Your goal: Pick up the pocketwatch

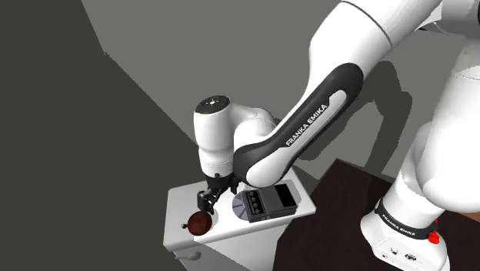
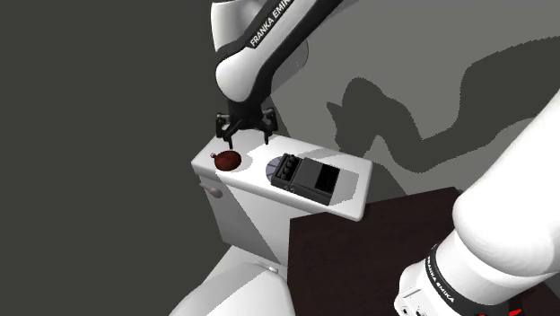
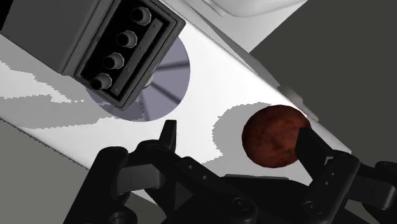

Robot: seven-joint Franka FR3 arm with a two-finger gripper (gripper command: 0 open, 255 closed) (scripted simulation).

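Hanging over a white toilet tank lid (image 2: 352, 205), the white Franka arm (image 1: 308, 115) points downward. On the lid lies a black box (image 2: 310, 177) with a row of four knobs, partly covering a grey disc (image 3: 173, 69). End effector (image 3: 235, 132) released, fingers spread. Round reddish-brown pocketwatch (image 3: 272, 135) sits near the lid's end, apart from the box, beneath the end effector, close to one fingertip, ungripped.

**A:** ok so what've we got on the pocketwatch (image 1: 198, 223)?

**B:** We're seeing a small round disc, dark reddish-brown and kinda mottled. It's lying flat on the white tank lid (image 1: 181, 203), right down at one end, near the edge. We can also make out a little stem (image 1: 183, 225) poking off it toward the shoulder view's left.
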